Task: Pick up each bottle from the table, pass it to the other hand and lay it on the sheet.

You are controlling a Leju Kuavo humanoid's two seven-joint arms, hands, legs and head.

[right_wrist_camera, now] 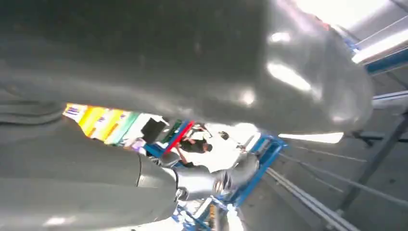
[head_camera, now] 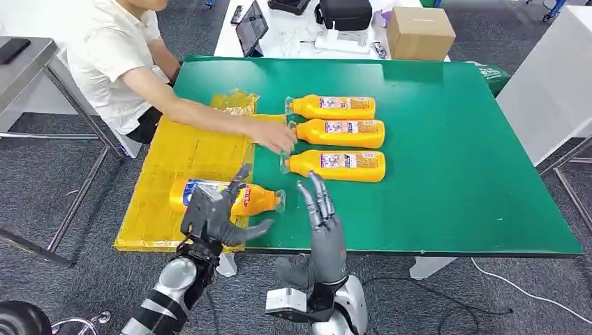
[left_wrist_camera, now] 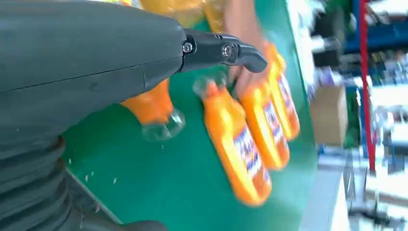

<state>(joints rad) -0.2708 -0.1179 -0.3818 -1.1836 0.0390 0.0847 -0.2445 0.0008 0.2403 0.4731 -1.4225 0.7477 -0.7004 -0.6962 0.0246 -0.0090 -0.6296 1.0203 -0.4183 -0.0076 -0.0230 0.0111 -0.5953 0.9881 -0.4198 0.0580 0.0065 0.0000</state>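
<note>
A green bench (head_camera: 454, 174) carries a yellow sheet (head_camera: 181, 153) at 9 o'clock; grey carpet floor (head_camera: 42, 209) surrounds it. Left hand (head_camera: 216, 216) and right hand (head_camera: 322, 223) hover spread, empty.

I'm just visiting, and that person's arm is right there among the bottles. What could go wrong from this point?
1. The person's hand lies at the caps of the three bottles on the green table; if the right hand, open and near, reaches in, they might collide.
2. The bottle on the yellow sheet has its cap end past the sheet's edge, beside the left hand; a nudge could roll it off.
</note>
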